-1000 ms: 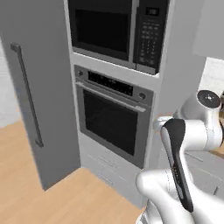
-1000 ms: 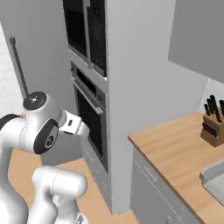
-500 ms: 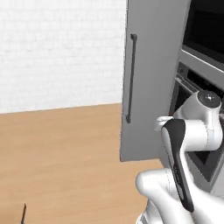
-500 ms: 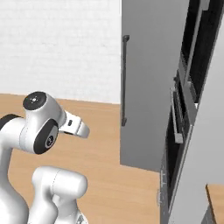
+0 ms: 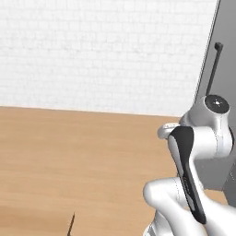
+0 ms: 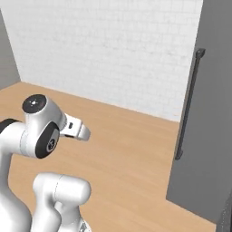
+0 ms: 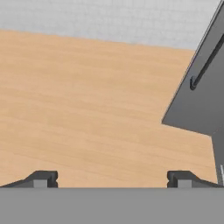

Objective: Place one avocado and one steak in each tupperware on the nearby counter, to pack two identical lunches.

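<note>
My gripper (image 7: 111,179) is open in the hand view. Its two dark fingertips (image 7: 41,178) stand wide apart with nothing between them, and it looks down at bare wooden floor (image 7: 87,100). The white arm (image 5: 203,133) is folded in close above the base, and its round joint (image 6: 41,131) shows from the other side. The avocado, the steak, the tupperware and the counter are out of view.
A tall grey cabinet front with a long dark handle (image 5: 213,69) stands at the right (image 6: 188,104) (image 7: 205,65). A white brick wall (image 5: 92,46) runs behind open wooden floor (image 6: 127,154). A thin dark spike (image 5: 71,226) pokes up at the lower left.
The whole picture has swung: the camera turned left, so the oven stack, the counter and the knife block slid out to the right. The gripper stays open.
</note>
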